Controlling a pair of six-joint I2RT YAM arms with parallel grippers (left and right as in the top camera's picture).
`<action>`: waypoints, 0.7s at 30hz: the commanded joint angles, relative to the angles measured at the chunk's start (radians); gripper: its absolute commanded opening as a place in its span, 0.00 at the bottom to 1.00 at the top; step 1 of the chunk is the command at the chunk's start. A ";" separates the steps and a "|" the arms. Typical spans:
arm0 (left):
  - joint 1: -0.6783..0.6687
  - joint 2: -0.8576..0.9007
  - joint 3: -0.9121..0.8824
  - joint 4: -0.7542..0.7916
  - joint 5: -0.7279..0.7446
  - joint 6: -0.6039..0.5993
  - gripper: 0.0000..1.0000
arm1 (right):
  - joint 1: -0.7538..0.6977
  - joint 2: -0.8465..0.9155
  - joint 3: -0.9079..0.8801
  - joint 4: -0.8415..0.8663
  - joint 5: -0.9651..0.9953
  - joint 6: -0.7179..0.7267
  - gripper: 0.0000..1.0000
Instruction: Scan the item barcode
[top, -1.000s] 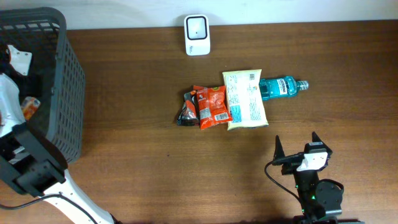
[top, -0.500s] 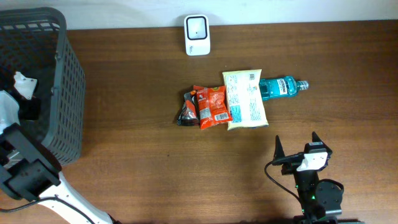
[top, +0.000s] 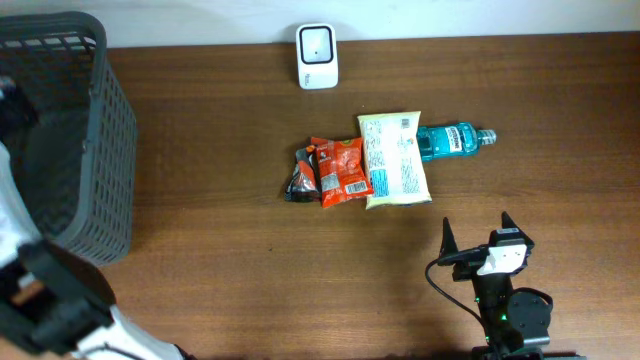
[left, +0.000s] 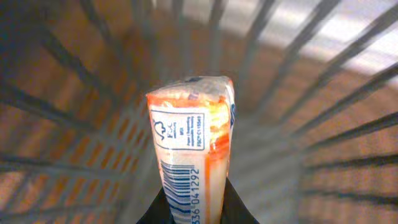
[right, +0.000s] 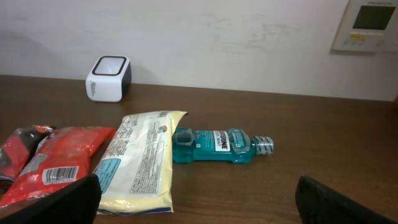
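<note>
While the left gripper (left: 198, 210) is clamped on an orange-and-white plastic packet (left: 189, 155), barcode showing, down inside the dark grey mesh basket (top: 108, 140), I'd say scanning isn't done yet. The small white scanner box (top: 318, 56) sits well apart. The right gripper (top: 476, 226) gapes empty.

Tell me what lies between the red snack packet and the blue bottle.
A pale yellow pack lies between them, seen in the overhead and right wrist views.
</note>
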 joint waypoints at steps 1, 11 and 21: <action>-0.080 -0.261 0.032 -0.031 0.265 -0.373 0.00 | -0.006 -0.007 -0.009 -0.003 0.009 -0.006 0.98; -0.804 -0.324 -0.050 -0.226 0.373 -0.475 0.00 | -0.006 -0.007 -0.009 -0.003 0.009 -0.006 0.98; -1.210 0.159 -0.084 -0.097 0.011 -0.642 0.02 | -0.006 -0.007 -0.009 -0.003 0.009 -0.006 0.98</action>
